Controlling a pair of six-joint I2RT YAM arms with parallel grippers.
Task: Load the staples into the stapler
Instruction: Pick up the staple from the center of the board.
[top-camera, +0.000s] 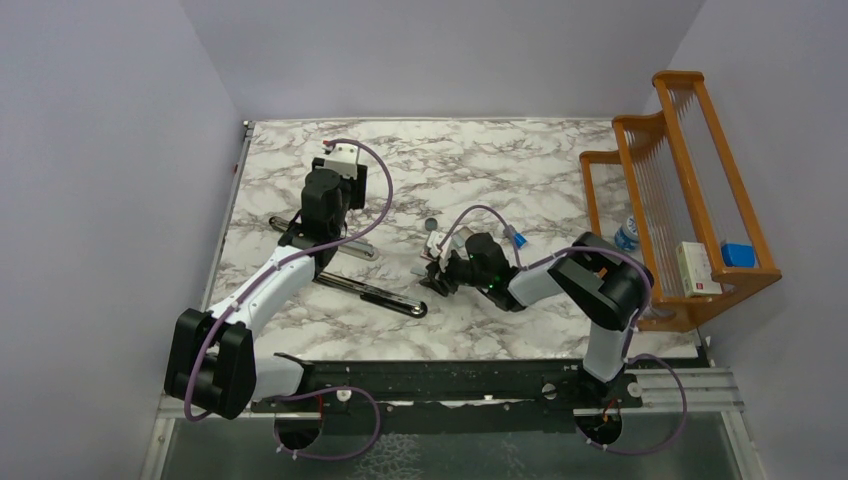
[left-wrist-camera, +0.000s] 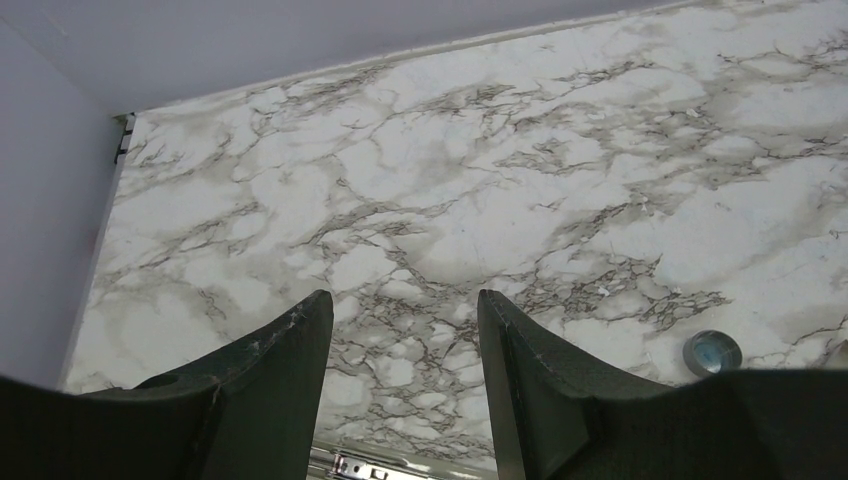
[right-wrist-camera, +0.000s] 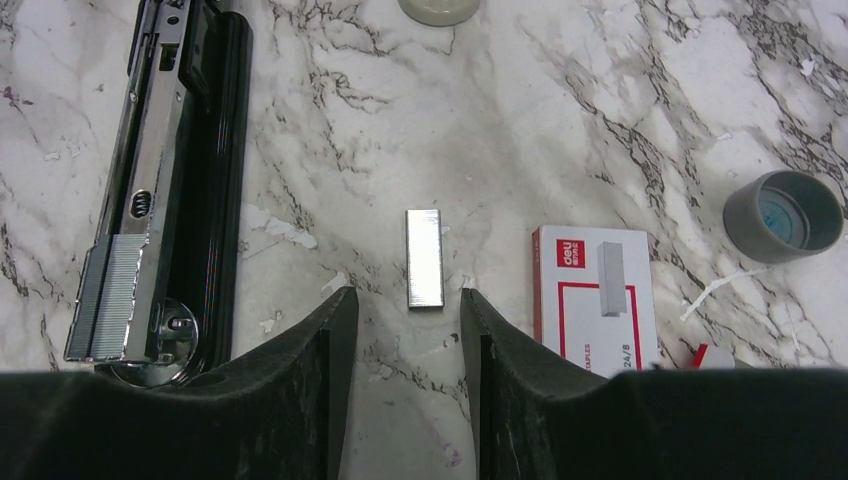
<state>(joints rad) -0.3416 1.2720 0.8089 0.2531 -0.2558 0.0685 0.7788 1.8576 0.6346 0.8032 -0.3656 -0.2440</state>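
Note:
The stapler (top-camera: 372, 295) lies opened flat on the marble table. In the right wrist view its black body and chrome channel (right-wrist-camera: 170, 180) run along the left, with a silvery strip (right-wrist-camera: 108, 300) at the channel's near end. One loose strip of staples (right-wrist-camera: 424, 258) lies on the table just beyond my right gripper's (right-wrist-camera: 405, 300) tips, in line with the gap. That gripper (top-camera: 437, 272) is open and holds nothing. My left gripper (left-wrist-camera: 405, 320) is open and empty too, above bare table, at the left in the top view (top-camera: 300, 232).
The white-and-red staple box (right-wrist-camera: 595, 300) lies right of the loose strip. A grey cap (right-wrist-camera: 783, 215) sits further right and a pale disc (right-wrist-camera: 438, 8) at the top edge. A wooden rack (top-camera: 680, 200) holding a box and a bottle stands at the table's right.

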